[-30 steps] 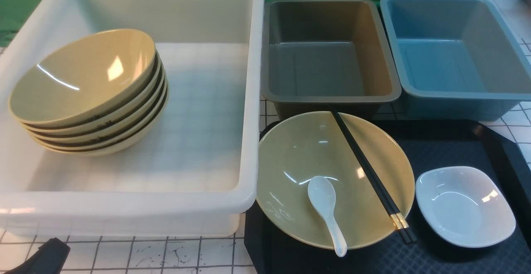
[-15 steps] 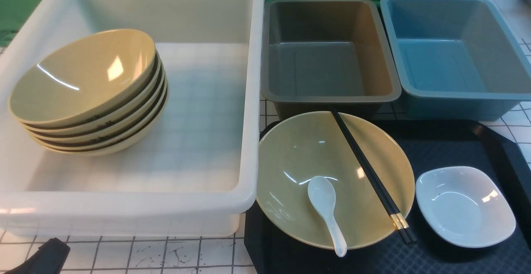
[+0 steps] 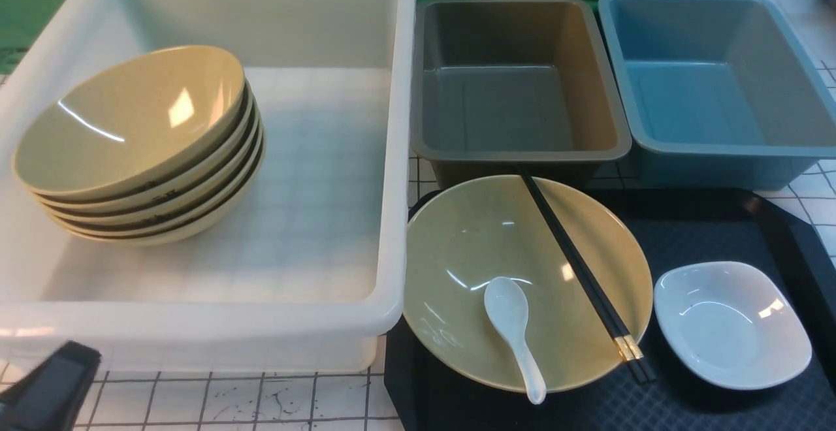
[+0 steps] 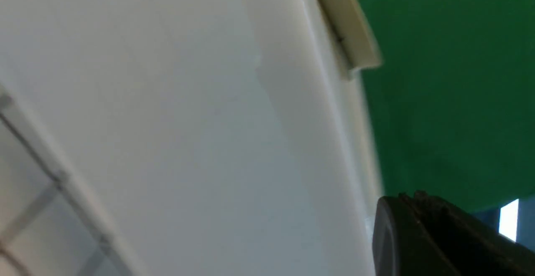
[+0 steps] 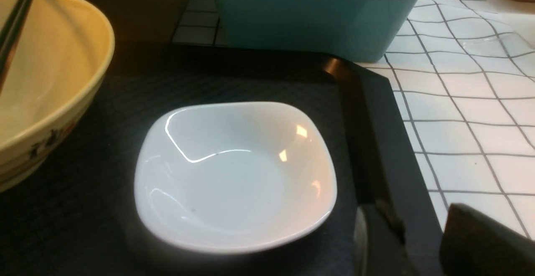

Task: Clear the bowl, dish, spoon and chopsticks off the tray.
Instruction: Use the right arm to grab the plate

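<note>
The black tray [image 3: 692, 228] lies front right. On it stands the olive-yellow bowl [image 3: 470, 248], with the white spoon [image 3: 513, 326] lying inside, handle over the near rim. The black chopsticks [image 3: 575, 268] rest across the bowl's rim. The small white dish [image 3: 731, 323] sits to the bowl's right. My left gripper [image 3: 49, 385] is shut and empty, low in front of the white tub. My right gripper [image 5: 422, 242] is open above the tray's right rim [image 5: 376, 113], just beside the dish [image 5: 234, 175], holding nothing.
A large white tub [image 3: 392, 157] on the left holds a leaning stack of yellow bowls [image 3: 137, 130]. Behind the tray stand an empty grey bin [image 3: 516, 153] and an empty blue bin [image 3: 718, 150]. The table has a white grid cloth.
My left gripper has risen a little at the lower left corner of the front view. The things on the tray have not moved.
</note>
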### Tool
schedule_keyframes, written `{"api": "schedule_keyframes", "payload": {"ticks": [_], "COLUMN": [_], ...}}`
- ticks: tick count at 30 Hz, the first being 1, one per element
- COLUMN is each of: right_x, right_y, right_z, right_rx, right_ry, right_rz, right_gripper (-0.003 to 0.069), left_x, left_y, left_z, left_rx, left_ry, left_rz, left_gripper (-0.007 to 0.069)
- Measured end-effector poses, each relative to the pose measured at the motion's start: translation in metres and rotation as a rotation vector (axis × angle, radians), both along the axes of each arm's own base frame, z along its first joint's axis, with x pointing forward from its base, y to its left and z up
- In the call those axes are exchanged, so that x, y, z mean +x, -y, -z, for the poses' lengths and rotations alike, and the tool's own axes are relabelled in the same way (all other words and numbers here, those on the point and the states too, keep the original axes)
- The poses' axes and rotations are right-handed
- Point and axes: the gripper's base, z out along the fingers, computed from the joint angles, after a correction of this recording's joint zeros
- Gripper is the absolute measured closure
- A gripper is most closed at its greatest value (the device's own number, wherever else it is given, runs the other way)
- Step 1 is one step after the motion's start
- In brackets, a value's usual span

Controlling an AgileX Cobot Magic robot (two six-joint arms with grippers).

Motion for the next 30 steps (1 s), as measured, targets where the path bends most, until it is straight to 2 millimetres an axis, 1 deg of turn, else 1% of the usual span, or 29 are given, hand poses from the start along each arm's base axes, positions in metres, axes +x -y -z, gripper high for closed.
{"api": "schedule_keyframes", "payload": {"ticks": [2, 4, 7, 8, 9, 11, 14, 15, 16, 17, 19, 20, 21, 22, 24, 26, 27, 28, 29, 30], "right_x": [0.000, 0.000, 0.000, 0.000, 0.000, 0.000, 0.000, 0.000, 0.000, 0.000, 0.000, 0.000, 0.000, 0.000, 0.000, 0.000, 0.000, 0.001, 0.001, 0.002], "right_y": [0.000, 0.000, 0.000, 0.000, 0.000, 0.000, 0.000, 0.000, 0.000, 0.000, 0.000, 0.000, 0.000, 0.000, 0.000, 0.000, 0.000, -0.001, -0.002, -0.004], "right_z": [0.000, 0.000, 0.000, 0.000, 0.000, 0.000, 0.000, 0.000, 0.000, 0.000, 0.000, 0.000, 0.000, 0.000, 0.000, -0.001, -0.001, -0.002, -0.002, -0.004], "right_rx": [0.000, 0.000, 0.000, 0.000, 0.000, 0.000, 0.000, 0.000, 0.000, 0.000, 0.000, 0.000, 0.000, 0.000, 0.000, 0.006, 0.029, 0.092, 0.163, 0.289], "right_ry": [0.000, 0.000, 0.000, 0.000, 0.000, 0.000, 0.000, 0.000, 0.000, 0.000, 0.000, 0.000, 0.000, 0.000, 0.000, 0.006, 0.012, 0.029, 0.044, 0.079], "right_rz": [0.000, 0.000, 0.000, 0.000, 0.000, 0.000, 0.000, 0.000, 0.000, 0.000, 0.000, 0.000, 0.000, 0.000, 0.000, 0.001, 0.004, 0.012, 0.021, 0.039], "right_gripper": [0.0424, 0.0424, 0.0424, 0.0424, 0.0424, 0.0424, 0.0424, 0.0424, 0.0424, 0.0424, 0.0424, 0.0424, 0.0424, 0.0424, 0.0424, 0.0424, 0.0424, 0.0424, 0.0424, 0.0424], "left_x": [0.000, 0.001, 0.000, -0.001, -0.001, -0.005, -0.004, -0.001, 0.003, 0.007, 0.014, 0.019, 0.021, 0.026, 0.034, 0.038, 0.039, 0.041, 0.043, 0.045], "left_y": [-0.002, -0.005, -0.005, -0.003, -0.002, 0.003, 0.008, 0.013, 0.016, 0.020, 0.026, 0.030, 0.031, 0.035, 0.043, 0.051, 0.054, 0.059, 0.064, 0.069], "left_z": [-0.004, -0.008, -0.013, -0.018, -0.019, -0.046, -0.070, -0.085, -0.088, -0.101, -0.108, -0.116, -0.116, -0.124, -0.131, -0.136, -0.137, -0.138, -0.138, -0.139], "left_rx": [-0.083, -0.131, -0.135, -0.101, -0.088, 0.075, 0.209, 0.290, 0.323, 0.371, 0.429, 0.472, 0.487, 0.542, 0.603, 0.614, 0.624, 0.627, 0.625, 0.635], "left_ry": [0.031, 0.077, 0.100, 0.103, 0.100, 0.130, 0.119, 0.074, 0.034, -0.004, -0.081, -0.120, -0.141, -0.172, -0.202, -0.205, -0.199, -0.191, -0.187, -0.177], "left_rz": [-0.022, -0.056, -0.052, -0.024, -0.010, 0.070, 0.140, 0.207, 0.245, 0.298, 0.373, 0.427, 0.447, 0.509, 0.612, 0.700, 0.734, 0.781, 0.825, 0.874], "left_gripper": [0.0626, 0.0626, 0.0626, 0.0626, 0.0626, 0.0626, 0.0626, 0.0626, 0.0626, 0.0626, 0.0626, 0.0626, 0.0626, 0.0626, 0.0626, 0.0626, 0.0626, 0.0626, 0.0626, 0.0625]}}
